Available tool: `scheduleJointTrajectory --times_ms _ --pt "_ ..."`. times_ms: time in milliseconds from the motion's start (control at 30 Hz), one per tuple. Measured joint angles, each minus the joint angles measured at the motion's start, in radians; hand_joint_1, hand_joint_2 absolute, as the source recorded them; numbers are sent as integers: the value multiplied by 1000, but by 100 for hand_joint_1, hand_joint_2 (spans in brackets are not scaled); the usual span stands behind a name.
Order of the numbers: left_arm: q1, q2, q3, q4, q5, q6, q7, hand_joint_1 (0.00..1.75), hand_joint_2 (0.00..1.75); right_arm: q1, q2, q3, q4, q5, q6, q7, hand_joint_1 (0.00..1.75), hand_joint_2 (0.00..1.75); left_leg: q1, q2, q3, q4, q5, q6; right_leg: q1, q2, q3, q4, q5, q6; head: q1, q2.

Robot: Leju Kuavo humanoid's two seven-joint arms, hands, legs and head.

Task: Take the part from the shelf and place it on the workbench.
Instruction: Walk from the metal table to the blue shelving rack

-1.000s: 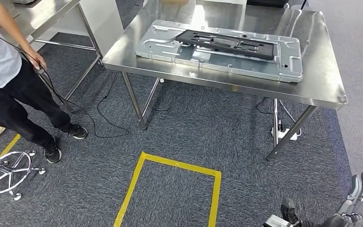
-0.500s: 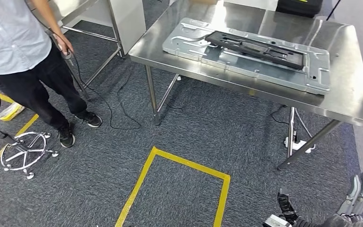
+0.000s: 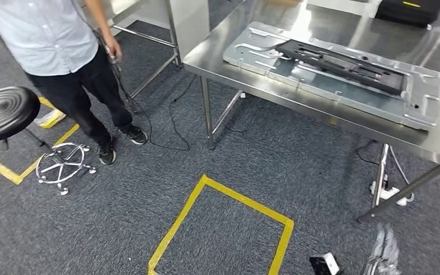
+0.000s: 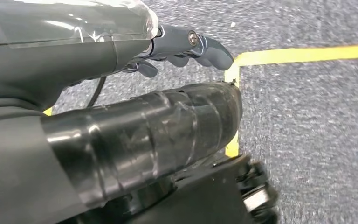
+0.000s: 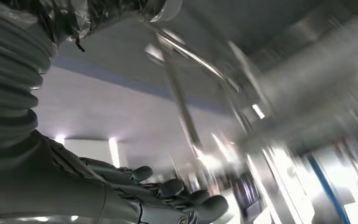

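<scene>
Since a moment ago the whole view swung left — camera motion, not the things. The black part [image 3: 346,65] lies on a metal tray [image 3: 252,54] on the workbench [image 3: 229,69], at two o'clock. Both hands — left hand [image 4: 186,46], right hand [image 5: 168,196] — hold nothing, fingers loose. A person [image 3: 63,51] stands at ten o'clock.

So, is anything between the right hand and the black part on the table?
Nothing visible covers the black part; it lies in the open on the metal plate. The right hand hangs low near the floor, so the table edge is above it.
</scene>
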Motion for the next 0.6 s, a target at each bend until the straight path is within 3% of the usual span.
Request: scheduleJointTrajectory --times_ms 33,67,100,167,233,267,333,367,433,500,533,567,600 --pt "0 0 -1 0 0 0 1 0 0 -21 -11 -41 89 32 -6 -6 0 175 2 5 -22 48 -17 -3 1 -14 -1 0 -1 0 0 0" --pt "2 0 -1 0 -1 0 1 0 0 -38 -20 -82 168 73 -11 -9 0 175 3 8 -28 63 -15 -5 1 -28 -2 1 -1 0 0 0" --pt "4 0 -2 0 -2 0 2 0 0 -55 -28 -122 237 117 -15 -11 0 175 4 12 -16 43 4 -5 1 -40 -1 1 -2 1 0 0" --pt "6 1 -2 0 -3 0 3 0 0 -87 -40 -202 362 201 -21 -11 0 175 2 37 50 -79 64 2 2 -60 1 2 -4 3 0 0" --pt "3 1 -3 0 -3 0 4 0 0 -114 -48 -278 471 242 -22 -11 0 175 -6 68 103 -184 95 14 5 -78 5 2 -7 10 0 0" --pt "2 1 -3 0 -3 0 4 0 0 -122 -50 -311 517 252 -22 -11 0 175 -11 76 113 -207 97 18 6 -88 7 2 -8 15 0 0" --pt "5 2 -4 0 -3 0 4 0 0 -134 -54 -351 577 260 -22 -11 0 175 -12 59 111 -213 100 26 7 -102 13 -2 -8 26 0 0" --pt "8 2 -4 0 -3 0 5 0 0 -142 -57 -364 599 262 -23 -11 0 175 -10 51 115 -221 105 30 6 -96 15 0 -12 32 1 0" --pt "9 2 -4 0 -4 0 5 0 0 -155 -63 -388 637 269 -24 -9 0 175 -4 36 123 -236 118 40 4 -53 -6 51 -51 41 2 0" --pt "5 1 -4 0 -4 -1 6 0 0 -163 -68 -415 677 289 -25 12 0 175 -2 18 123 -238 123 45 2 -5 -63 175 -114 45 2 0" --pt "4 1 -4 0 -5 -1 7 0 0 -166 -69 -428 701 305 -25 35 0 175 -2 6 122 -236 123 47 1 3 -90 233 -134 46 2 0" --pt "4 0 -4 0 -5 -1 9 0 0 -170 -71 -442 735 325 -25 71 0 175 -2 -8 122 -234 123 47 1 7 -106 263 -135 48 2 0" --pt "5 0 -4 0 -6 -1 11 0 0 -176 -73 -454 774 346 -24 112 0 175 -2 -22 122 -231 122 45 -1 10 -106 258 -116 49 2 0"
